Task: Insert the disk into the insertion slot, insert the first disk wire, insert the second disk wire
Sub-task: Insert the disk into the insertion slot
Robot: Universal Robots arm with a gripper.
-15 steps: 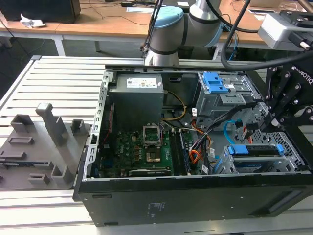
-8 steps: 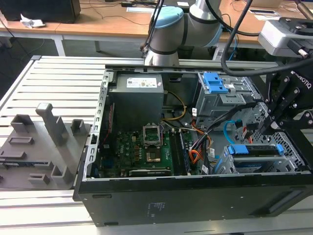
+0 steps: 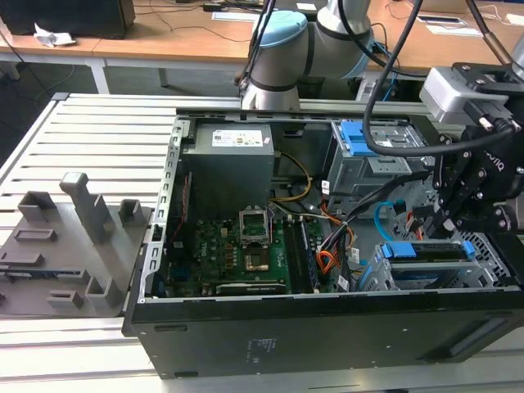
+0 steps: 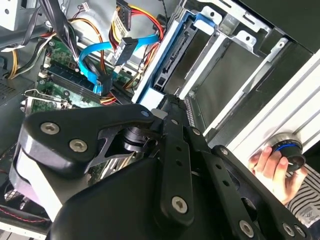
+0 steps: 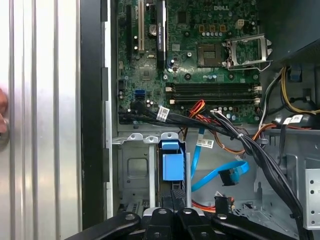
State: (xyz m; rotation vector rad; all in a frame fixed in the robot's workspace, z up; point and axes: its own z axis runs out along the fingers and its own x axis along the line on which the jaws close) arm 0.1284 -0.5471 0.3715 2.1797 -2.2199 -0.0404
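A black steel computer case point(image 3: 286, 344) is lying open on a ribbed aluminium bench point(image 3: 106, 131). At one end of it is sitting the insertion slot point(image 5: 131, 172), a boxy grey sheet-metal cage with punched walls.

The disk point(image 5: 172, 167), a flat silver-grey drive framed in a glossy bright-blue plastic carrier, is standing on edge inside that cage, its blue tab facing up; the exterior view shows it there too point(image 3: 426, 251).

The black, link-armed gripper point(image 5: 172, 199) is hanging directly over the cage. Its jaws are drawn together with the tips meeting at the disk's upper edge and nothing gripped between them, though it is hard to tell whether they are touching the carrier or sitting just above it.

Just beside the cage, the second disk wire point(image 5: 217, 177), a thin flat light-blue ribbon, is curving in a loop with its small plug lying free. The first disk wire point(image 4: 125, 49), thin orange, red and black strands ending in a small black plug, is also lying loose near the cage, away from the green circuit board point(image 5: 200, 30).

Well apart from the cage, a grey metal power-supply box point(image 3: 229, 164) is carrying a white printed label. Outside the case, a person's hand point(image 4: 265, 165) is resting on a round black knob with a blue ring point(image 4: 288, 150).
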